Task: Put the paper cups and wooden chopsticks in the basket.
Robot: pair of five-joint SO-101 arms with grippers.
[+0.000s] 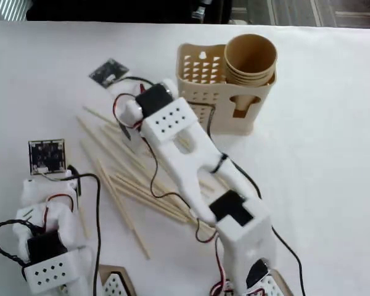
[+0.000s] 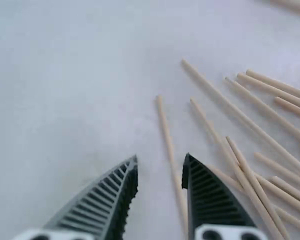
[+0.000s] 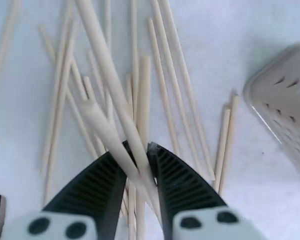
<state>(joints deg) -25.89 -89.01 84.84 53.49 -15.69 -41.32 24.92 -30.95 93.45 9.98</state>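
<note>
A beige perforated basket (image 1: 246,105) stands at the back of the white table with stacked paper cups (image 1: 251,58) inside it. Wooden chopsticks (image 1: 129,185) lie scattered left of the basket. My right gripper (image 3: 138,146) is shut on two crossed chopsticks (image 3: 107,75) held above the pile, close to the basket's wall (image 3: 285,100). In the high view the right arm (image 1: 172,132) stretches from the front over the pile. My left gripper (image 2: 160,157) hangs open over bare table at the pile's left edge, one chopstick (image 2: 165,130) lying just beyond its fingers. The left arm (image 1: 46,246) sits at the front left.
Two small black camera boards sit on the arms' wrists, one (image 1: 48,155) on the left arm and one (image 1: 108,72) on the right. Black and red cables (image 1: 98,216) trail from both arms. The table's right side has free room.
</note>
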